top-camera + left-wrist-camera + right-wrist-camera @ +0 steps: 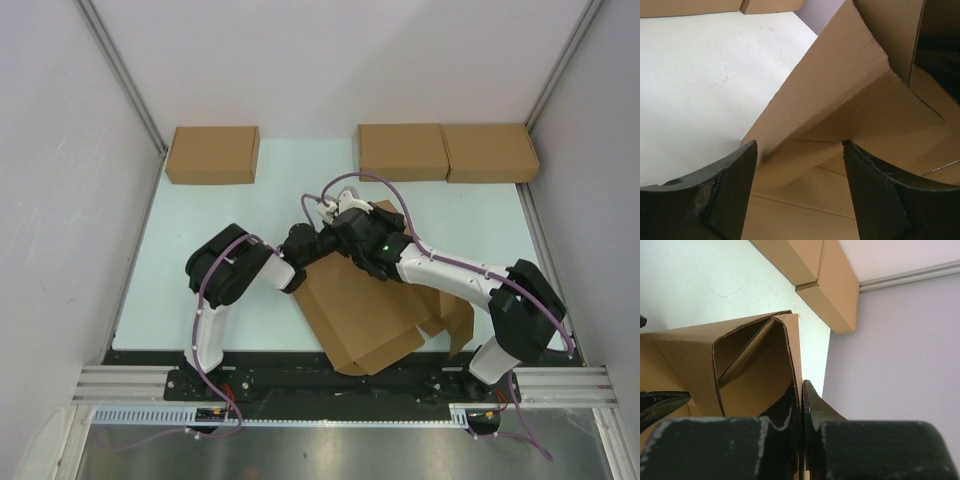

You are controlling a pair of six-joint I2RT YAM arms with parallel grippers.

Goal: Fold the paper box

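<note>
Paper box lies partly folded on the near middle of the table, just ahead of the two arm bases. Its broad brown panel is flat on the pale surface and skewed to the table's edges, with loose flaps spreading toward the right arm's base. Its far end, under the two wrists, is raised into upright walls. The right claw is closed tight on one of those walls: in the right wrist view the thin cardboard edge runs down between the two black fingers, and beside it a tucked flap forms a hollow triangular pocket. The left claw stands wide open and has hold of nothing. Its fingers sit either side of a slanted, creased corner of the paper box, and whether either pad touches the cardboard cannot be told. Along the far edge of the table, well apart from the paper box, lie a lone cardboard box at the left and a pair of cardboard boxes touching side by side at the right
</note>
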